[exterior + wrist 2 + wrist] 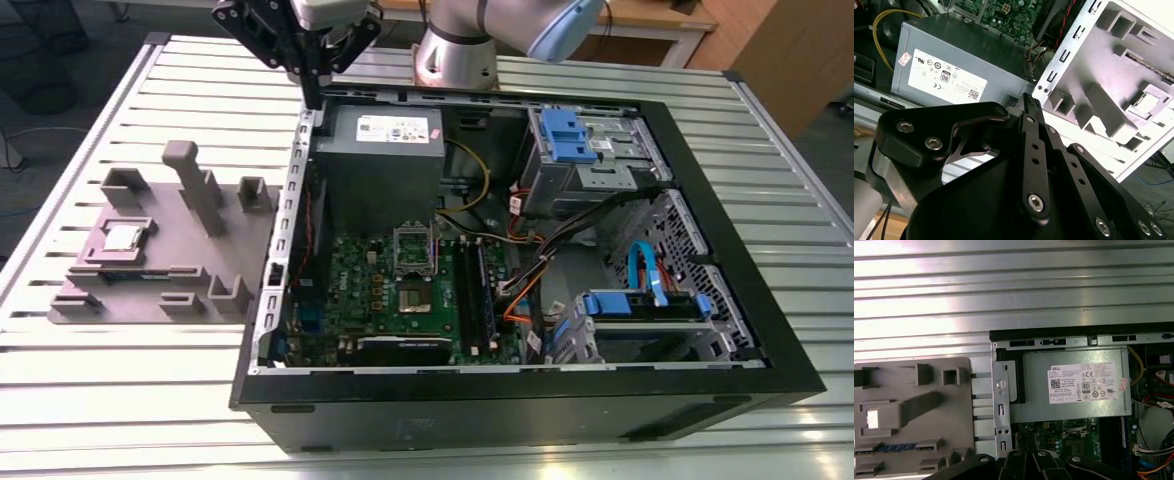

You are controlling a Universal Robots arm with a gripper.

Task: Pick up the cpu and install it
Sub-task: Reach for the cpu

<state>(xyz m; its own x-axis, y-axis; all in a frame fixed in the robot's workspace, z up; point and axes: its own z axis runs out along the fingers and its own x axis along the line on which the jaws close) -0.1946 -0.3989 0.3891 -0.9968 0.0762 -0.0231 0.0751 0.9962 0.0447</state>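
The arm stands over the far corner of the open computer case (534, 405). Its end effector (312, 96) points straight down, fingers pressed together on nothing, just above the case's rim beside the power supply (380, 155). The cpu (124, 236) lies in a pocket of the grey tray (174, 245), on the exterior view's left, well apart from the end effector. Bare slatted bench (134, 400) surrounds the tray.

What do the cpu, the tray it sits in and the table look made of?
The cpu: shiny silver metal top that glints, with a pale rim. The tray: matte mauve-grey plastic by its dull, even look, perhaps moulded or printed. The table: bare ribbed metal, likely aluminium, with bright reflected streaks.
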